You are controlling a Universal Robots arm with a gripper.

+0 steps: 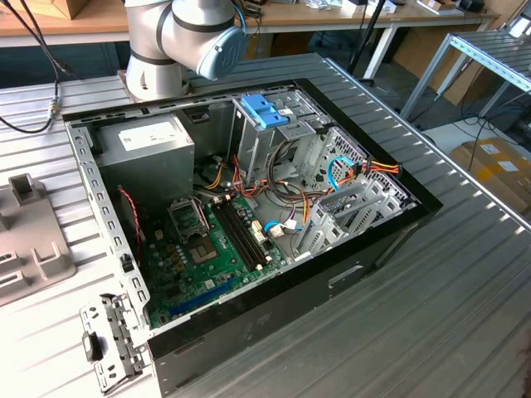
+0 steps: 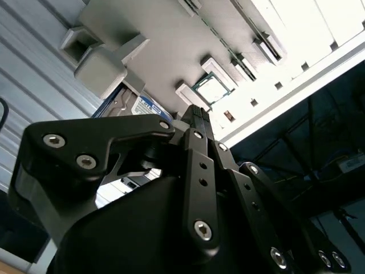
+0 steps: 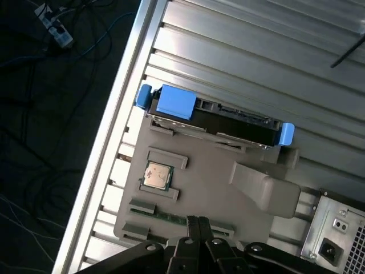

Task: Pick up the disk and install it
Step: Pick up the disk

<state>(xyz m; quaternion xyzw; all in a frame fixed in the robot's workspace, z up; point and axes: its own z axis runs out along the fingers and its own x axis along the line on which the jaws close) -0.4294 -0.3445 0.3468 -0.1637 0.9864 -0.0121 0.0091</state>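
In the exterior view, an open computer case [image 1: 274, 298] lies on a slatted table [image 1: 465, 315], with bare slats along the exterior view's right. A circuit board [image 1: 195, 265] and cables [image 1: 377, 168] sit inside the case.

In the first wrist view, the disk [image 3: 228, 123] stands on edge in a grey tray [image 3: 217, 171], near a chip [image 3: 158, 175]. The gripper [image 3: 197, 222], clenched and empty, hangs over the tray's opposite edge.

In the second wrist view, the disk [image 2: 140, 105] peeks past the gripper [image 2: 197, 111].

I log this as a robotics workshop: robot arm [image 1: 178, 41] on a ribbed metal table [image 1: 431, 315], opened computer case [image 1: 290, 307], wooden workbenches [image 1: 332, 16], cardboard boxes [image 1: 498, 166].
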